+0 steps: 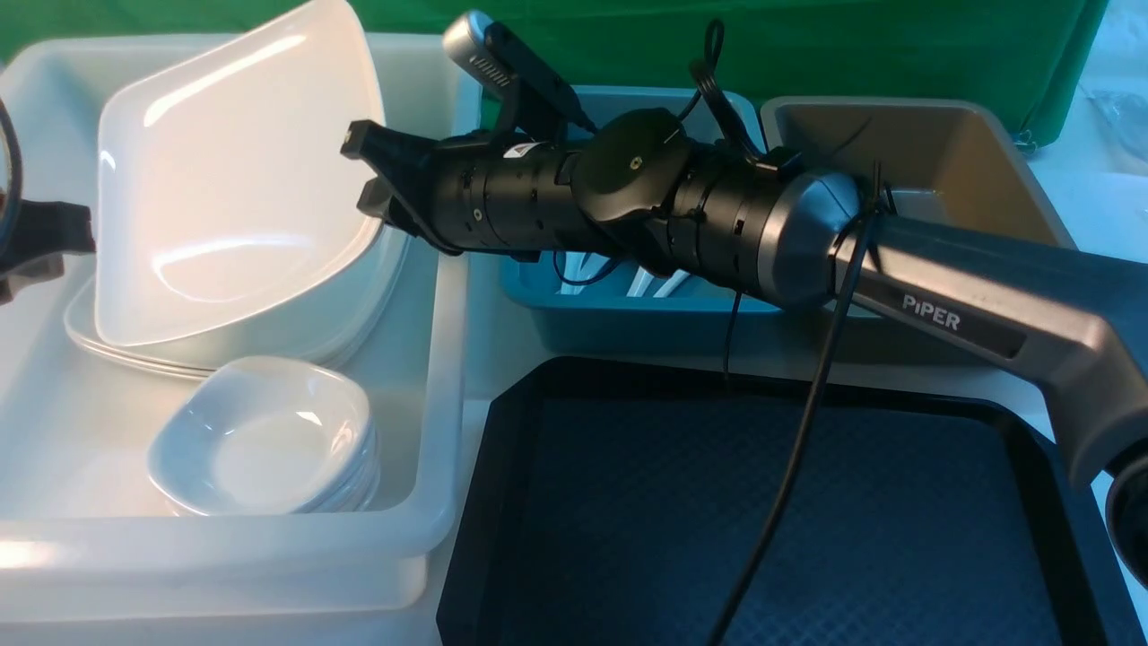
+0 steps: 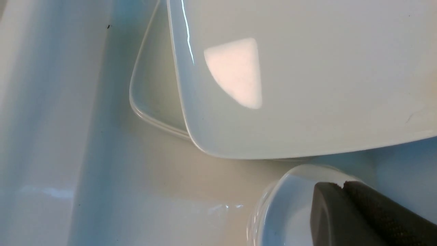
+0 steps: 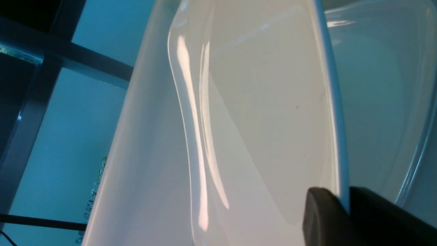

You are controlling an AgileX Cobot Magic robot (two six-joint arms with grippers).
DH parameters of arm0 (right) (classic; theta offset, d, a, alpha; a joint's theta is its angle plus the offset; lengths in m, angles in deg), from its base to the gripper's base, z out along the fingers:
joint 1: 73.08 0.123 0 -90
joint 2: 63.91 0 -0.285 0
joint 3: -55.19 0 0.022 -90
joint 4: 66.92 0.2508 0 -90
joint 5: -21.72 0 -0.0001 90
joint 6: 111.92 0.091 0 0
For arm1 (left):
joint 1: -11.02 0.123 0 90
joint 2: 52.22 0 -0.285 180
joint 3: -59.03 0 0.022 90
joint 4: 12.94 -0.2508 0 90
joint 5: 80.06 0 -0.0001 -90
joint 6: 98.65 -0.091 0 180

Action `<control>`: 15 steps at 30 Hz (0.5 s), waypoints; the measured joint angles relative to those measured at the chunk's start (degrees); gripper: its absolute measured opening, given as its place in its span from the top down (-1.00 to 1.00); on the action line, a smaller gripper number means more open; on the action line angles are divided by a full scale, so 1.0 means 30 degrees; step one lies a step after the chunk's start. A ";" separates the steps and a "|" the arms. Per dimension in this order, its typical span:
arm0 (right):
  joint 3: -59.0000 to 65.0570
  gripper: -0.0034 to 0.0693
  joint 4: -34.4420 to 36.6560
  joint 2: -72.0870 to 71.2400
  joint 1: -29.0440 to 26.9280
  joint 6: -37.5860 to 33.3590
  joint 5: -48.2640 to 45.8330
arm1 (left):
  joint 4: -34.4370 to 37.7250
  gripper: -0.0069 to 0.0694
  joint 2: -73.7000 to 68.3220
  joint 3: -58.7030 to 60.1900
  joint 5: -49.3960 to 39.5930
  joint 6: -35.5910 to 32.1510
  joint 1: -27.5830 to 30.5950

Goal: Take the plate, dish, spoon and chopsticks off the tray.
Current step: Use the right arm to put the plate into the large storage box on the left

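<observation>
The right fingers (image 3: pixel 346 229) are clamped on the rim of the plate (image 1: pixel 233 179) — the thin white edge runs between the two of them. From that grip the plate extends away from the fingers and tilts steeply. Its far lower edge hangs above a stack of large white plates (image 1: pixel 134 354) inside the white tub (image 1: pixel 439 377). The right arm (image 1: pixel 942 287) reaches across toward the robot's left, which places these fingers above the tub.

The left fingers (image 2: pixel 341 205) are pressed together and hold nothing. Directly below their tips sits a stack of small white dishes (image 2: pixel 283 205). Just beyond the tips, a rounded corner of the plate overlaps the stacked plates.

The tray (image 1: pixel 807 520) lies on the bench (image 1: pixel 1099 215), below the right fingers on the robot's side, just beside the white tub. A blue tub (image 1: pixel 628 327) and a brown tub (image 1: pixel 987 179) stand beyond the tray, on the arm side of the right fingers — well apart from the plate. White utensils show in the blue tub, but the arm hides most of them.
</observation>
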 joint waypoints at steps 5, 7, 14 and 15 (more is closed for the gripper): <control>0.0000 0.56 0.0000 0.0000 0.0000 0.0262 0.0187 | -0.0071 0.79 0.0000 0.0000 0.0151 0.0000 0.0000; 0.0000 0.55 0.0000 0.0000 0.0000 0.0277 0.0282 | -0.0086 0.79 0.0000 0.0000 0.0151 0.0000 0.0000; 0.0000 0.51 0.0000 0.0000 0.0000 0.0301 0.0459 | -0.0146 0.79 0.0000 0.0000 0.0151 0.0000 0.0000; 0.0000 0.51 0.0000 0.0000 0.0000 0.0301 0.0464 | -0.0146 0.79 0.0000 0.0000 0.0151 0.0000 0.0000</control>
